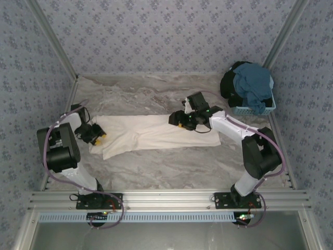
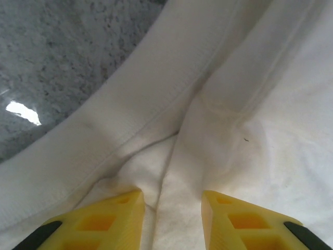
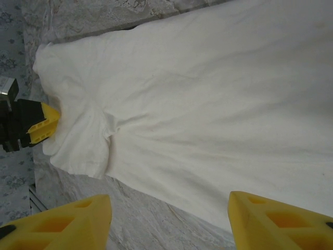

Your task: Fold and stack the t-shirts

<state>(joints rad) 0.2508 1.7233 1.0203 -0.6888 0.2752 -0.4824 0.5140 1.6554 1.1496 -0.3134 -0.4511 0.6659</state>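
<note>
From above, the cream t-shirt [image 1: 156,133] lies folded lengthwise, the left claw [image 1: 98,135] at its left end, the right claw [image 1: 178,122] over its right half. Left wrist: the fingers [image 2: 104,221] are spread astride a ridge of it. Right wrist: the claw is spread above it. Folding seems midway; next, probably, both must pinch its ends.

Black-white arms [image 1: 229,125], purple cables [image 1: 47,148], yellow fingers [image 2: 104,219]

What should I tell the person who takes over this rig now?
Left gripper: open, astride a pucker at the cream-white t-shirt's left end.
Right gripper: open, holding nothing, over the shirt's far edge.
Teal-blue t-shirt and black t-shirt: heaped in the light-blue basket, far right.
Done: white shirt seemingly folded into a long strip.
Left: fold it across, fold the other two, stack.
</note>
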